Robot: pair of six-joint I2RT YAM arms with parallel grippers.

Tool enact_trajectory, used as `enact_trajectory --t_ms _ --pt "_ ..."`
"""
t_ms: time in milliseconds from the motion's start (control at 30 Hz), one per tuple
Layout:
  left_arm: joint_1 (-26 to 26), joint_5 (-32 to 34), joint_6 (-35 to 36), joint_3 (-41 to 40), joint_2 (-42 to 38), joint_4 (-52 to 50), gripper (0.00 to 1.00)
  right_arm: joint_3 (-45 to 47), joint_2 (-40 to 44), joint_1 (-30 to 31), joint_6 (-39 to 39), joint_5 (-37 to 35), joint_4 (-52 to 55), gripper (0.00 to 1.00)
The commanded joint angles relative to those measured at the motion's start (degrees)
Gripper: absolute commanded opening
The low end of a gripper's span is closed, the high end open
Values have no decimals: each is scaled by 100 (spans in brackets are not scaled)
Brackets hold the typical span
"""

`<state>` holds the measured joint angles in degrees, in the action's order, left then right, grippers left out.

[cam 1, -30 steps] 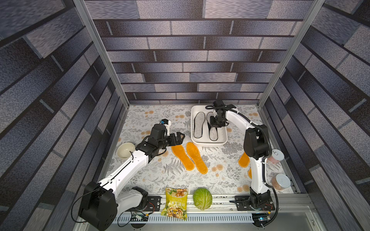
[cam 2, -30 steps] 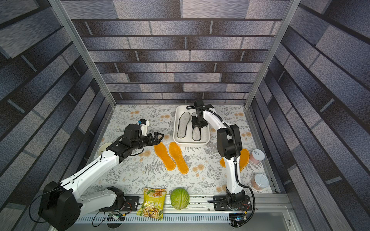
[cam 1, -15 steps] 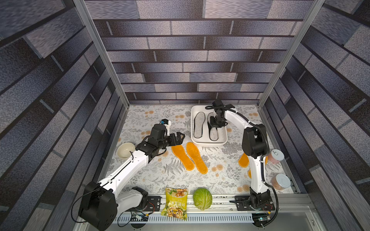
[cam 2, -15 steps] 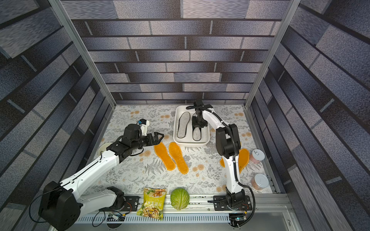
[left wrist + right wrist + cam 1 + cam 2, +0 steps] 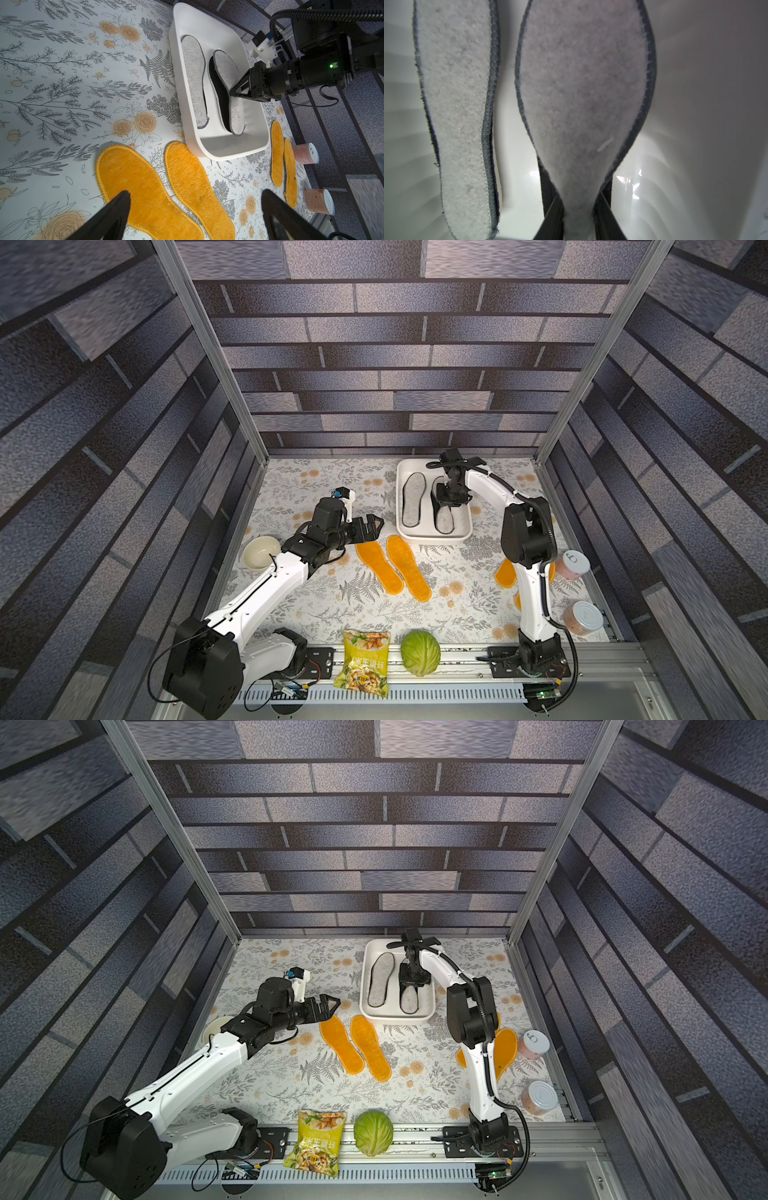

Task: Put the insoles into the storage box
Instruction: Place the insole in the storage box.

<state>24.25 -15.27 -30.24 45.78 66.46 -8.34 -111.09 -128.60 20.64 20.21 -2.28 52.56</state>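
Currently at the placing step: pinching a grey insole (image 5: 583,83) at its narrow waist with the right gripper (image 5: 579,199), jaws closed on both edges, low inside the white storage box (image 5: 218,149) and beside a second grey insole (image 5: 412,499) lying flat there. Cannot tell whether the dark strip under the held one is its own underside or a black insole. Hovering the left gripper (image 5: 374,526) wide open and empty, well above the table near one end of a pair of orange insoles (image 5: 409,568), near the box. Two more orange insoles (image 5: 277,153) well apart from these, beside two cans (image 5: 575,566). Judging the placement nearly done: next, open the right jaws, lift straight out clear of the box wall, then bring the left down over one orange insole's edge.
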Motion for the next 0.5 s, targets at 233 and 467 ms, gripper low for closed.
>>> enact_trajectory --t_ms 233,467 --pt "-52 -81 36 -78 -111 -10 100 -260 -187 36 150 -17 154 29" --pt "-52 -82 30 -77 -81 -5 100 -288 -253 35 147 11 149 29"
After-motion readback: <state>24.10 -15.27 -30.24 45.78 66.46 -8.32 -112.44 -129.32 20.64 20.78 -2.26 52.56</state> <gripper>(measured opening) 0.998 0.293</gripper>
